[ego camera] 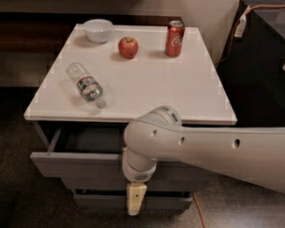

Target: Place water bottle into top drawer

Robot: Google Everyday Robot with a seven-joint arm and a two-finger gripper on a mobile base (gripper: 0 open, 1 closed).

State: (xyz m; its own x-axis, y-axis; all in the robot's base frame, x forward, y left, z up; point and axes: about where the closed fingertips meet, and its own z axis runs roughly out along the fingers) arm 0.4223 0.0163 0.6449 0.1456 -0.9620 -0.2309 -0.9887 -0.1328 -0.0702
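Gripper (pixel 135 201) downward before open top drawer (pixel 77 164); arm (pixel 216 151) across from right

My hand (pixel 135 198) hangs just in front of the top drawer (pixel 75 164). Up and left of it the drawer mouth gapes under the table (pixel 190 94) rim. My arm (pixel 216 151) blocks everything right above.

One small clear plastic water bottle (pixel 86 86), one round red apple (pixel 128 47), one red soda can (pixel 174 38) and one white bowl (pixel 97 30) sit on one white table (pixel 181 89). Below are three grey drawers (pixel 97 201), counting the top drawer (pixel 75 165). One cream gripper (pixel 136 198) hangs before them.
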